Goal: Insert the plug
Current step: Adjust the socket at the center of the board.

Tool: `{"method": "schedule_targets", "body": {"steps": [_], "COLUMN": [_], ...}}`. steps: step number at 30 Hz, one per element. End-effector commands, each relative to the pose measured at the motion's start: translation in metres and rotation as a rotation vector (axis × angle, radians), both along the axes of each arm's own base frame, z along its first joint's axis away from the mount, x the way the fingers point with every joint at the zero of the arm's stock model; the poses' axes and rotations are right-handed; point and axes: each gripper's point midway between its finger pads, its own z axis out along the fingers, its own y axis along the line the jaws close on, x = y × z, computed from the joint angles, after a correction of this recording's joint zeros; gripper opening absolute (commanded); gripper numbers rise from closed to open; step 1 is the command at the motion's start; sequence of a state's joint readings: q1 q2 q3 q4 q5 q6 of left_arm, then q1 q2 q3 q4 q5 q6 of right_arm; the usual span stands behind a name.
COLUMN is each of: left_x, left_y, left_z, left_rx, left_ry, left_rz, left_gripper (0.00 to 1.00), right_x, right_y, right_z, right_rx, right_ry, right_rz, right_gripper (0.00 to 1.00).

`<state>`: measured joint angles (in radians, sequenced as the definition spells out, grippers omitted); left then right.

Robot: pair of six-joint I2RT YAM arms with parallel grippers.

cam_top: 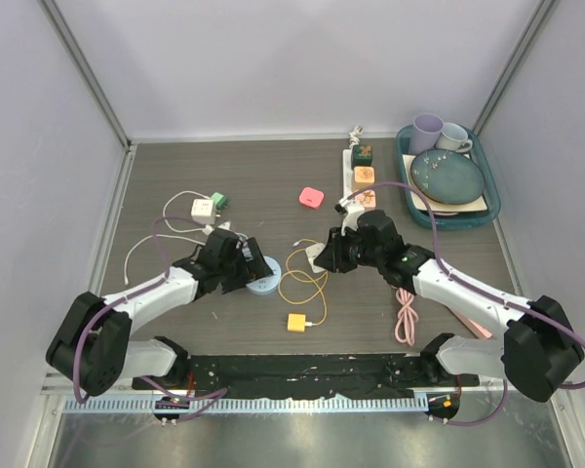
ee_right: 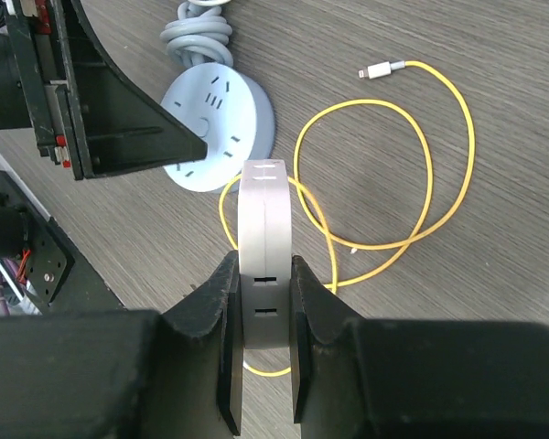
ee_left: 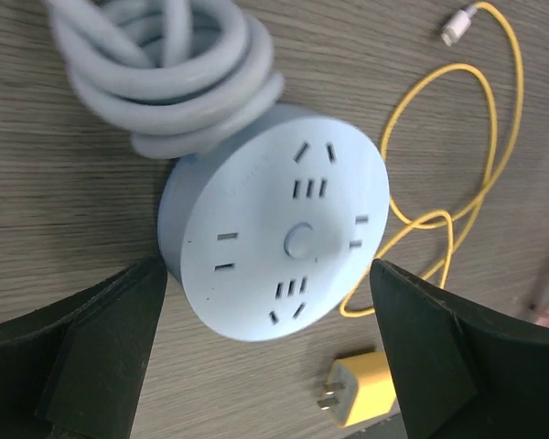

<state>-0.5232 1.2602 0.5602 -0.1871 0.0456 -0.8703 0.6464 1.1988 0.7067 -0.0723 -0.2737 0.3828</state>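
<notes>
Pale-blue round socket hub (ee_left: 274,229) sat between the wide-open, empty jaws of the left gripper (ee_left: 267,279), while the right gripper (ee_right: 263,274), clamped on the white plug (ee_right: 263,210) at the hub's three o'clock in the top view, would probably have needed to square it over one slot set before pressing down.

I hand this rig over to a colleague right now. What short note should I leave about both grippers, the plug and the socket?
Left gripper: open, with one finger on either side of the round blue socket, not closed on it.
Right gripper: shut on the white plug, held off to one side of the socket, over the yellow cable.
Done: the plug is picked up and the socket is bracketed.
Left: bring the plug over the socket, line it up with a set of slots and press it in. Closing on the socket first would probably keep it from sliding.
</notes>
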Motion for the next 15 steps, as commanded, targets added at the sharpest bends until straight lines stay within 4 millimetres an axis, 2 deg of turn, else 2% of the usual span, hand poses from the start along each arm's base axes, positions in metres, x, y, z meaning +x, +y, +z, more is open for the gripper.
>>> {"method": "schedule_targets", "body": {"steps": [1, 5, 8, 11, 12, 13, 14, 15], "left_x": [0.004, -0.002, -0.005, -0.003, 0.001, 0.006, 0.002, 0.007], "left_y": [-0.042, -0.067, -0.075, -0.064, -0.055, -0.046, -0.033, -0.019], "left_z": [0.021, 0.029, 0.037, 0.048, 0.050, 0.065, 0.062, 0.065], "left_rx": [-0.183, -0.286, -0.315, -0.284, -0.249, -0.219, -0.160, -0.104], "left_ry": [-0.024, -0.033, -0.047, -0.093, -0.125, -0.193, -0.188, -0.226], "left_rz": [-0.027, -0.019, -0.019, 0.009, 0.036, 0.048, 0.062, 0.103], "left_gripper": [0.97, 0.95, 0.95, 0.95, 0.95, 0.96, 0.96, 0.96], "right_x": [0.012, 0.012, 0.010, 0.009, 0.012, 0.014, 0.015, 0.019], "right_y": [0.009, 0.011, 0.016, 0.025, 0.029, 0.031, 0.034, 0.036], "right_z": [0.022, 0.021, 0.019, 0.016, 0.020, 0.014, 0.015, 0.017], "right_rx": [-0.016, -0.067, -0.104, -0.140, -0.147, -0.170, -0.178, -0.194], "right_ry": [-0.070, -0.059, -0.046, -0.040, -0.049, -0.039, -0.039, -0.035], "right_rz": [-0.017, -0.058, -0.056, -0.036, -0.030, -0.026, -0.025, -0.028], "right_gripper": [0.01, 0.01, 0.01, 0.01, 0.01, 0.01, 0.01, 0.01]}}
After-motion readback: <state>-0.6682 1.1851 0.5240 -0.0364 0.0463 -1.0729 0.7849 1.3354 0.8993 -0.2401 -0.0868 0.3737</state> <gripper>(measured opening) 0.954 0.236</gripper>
